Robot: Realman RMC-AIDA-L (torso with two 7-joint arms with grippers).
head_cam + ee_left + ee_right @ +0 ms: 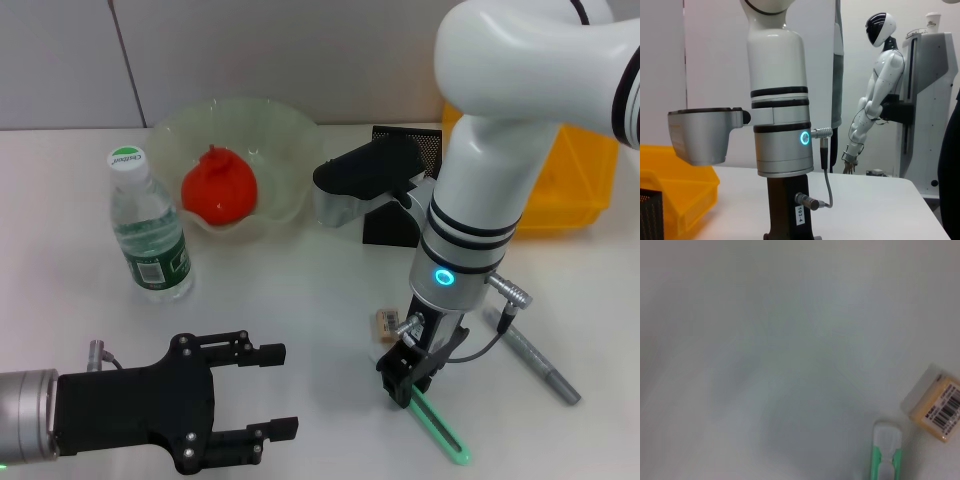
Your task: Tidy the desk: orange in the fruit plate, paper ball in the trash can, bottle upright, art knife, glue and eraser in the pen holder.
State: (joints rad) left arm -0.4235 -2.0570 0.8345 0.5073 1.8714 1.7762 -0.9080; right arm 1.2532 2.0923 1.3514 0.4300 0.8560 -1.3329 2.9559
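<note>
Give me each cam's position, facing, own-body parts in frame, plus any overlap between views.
Head: high, facing forward and down at the desk; both arms show, left tool open, right tool down beside the eraser.
Left wrist: low at desk level, facing sideways at the right arm; trash can at left.
Right wrist: straight down at the desk; no own fingers.
Shared: eraser in the head and right wrist views.

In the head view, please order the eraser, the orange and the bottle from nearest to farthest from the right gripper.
From the right gripper:
1. Eraser, just beyond it on the table.
2. Orange, far left, in the fruit plate.
3. Bottle, upright, farthest left.
</note>
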